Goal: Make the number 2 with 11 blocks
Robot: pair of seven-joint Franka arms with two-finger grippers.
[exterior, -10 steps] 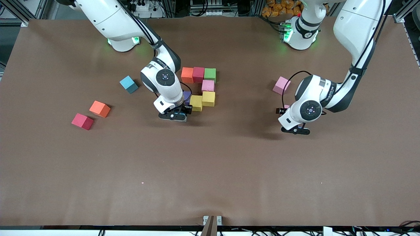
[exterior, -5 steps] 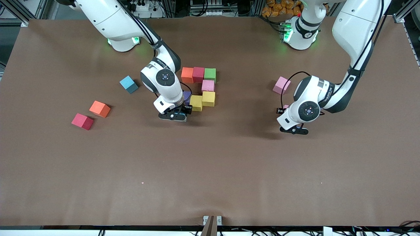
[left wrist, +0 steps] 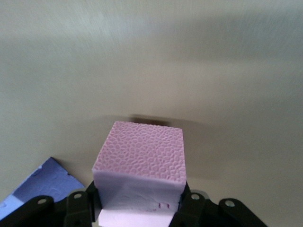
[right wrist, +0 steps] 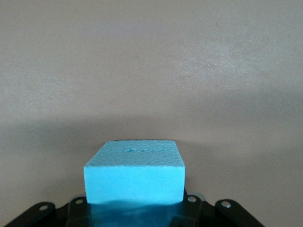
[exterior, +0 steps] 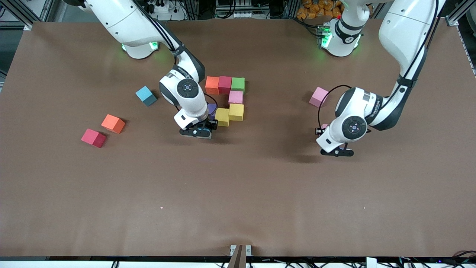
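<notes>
The partial 2 [exterior: 227,99] sat mid-surface, toward the right arm's end: orange [exterior: 212,85], red [exterior: 224,84] and green [exterior: 238,84] in the top row, pink [exterior: 235,97] under green, then two yellows [exterior: 229,114] and a purple [exterior: 211,109] half hidden by the right arm. Right end effector [exterior: 196,132] was low at the purple end of that row, clamped on a light blue block [right wrist: 135,177]. Left end effector [exterior: 336,152] was toward the left arm's end, clamped on a pink block [left wrist: 138,171]; a lilac block [left wrist: 35,187] lay just beside it in the wrist view, and another pink [exterior: 319,96] sat near the arm. Loose: teal [exterior: 146,95], orange [exterior: 113,123], red [exterior: 93,137] toward the right arm's end of the surface. Risks, my read: right end effector's fingers could nudge purple or yellow on release and skew the row; the left grip looked low on the pink block, so it could tilt in transit.
</notes>
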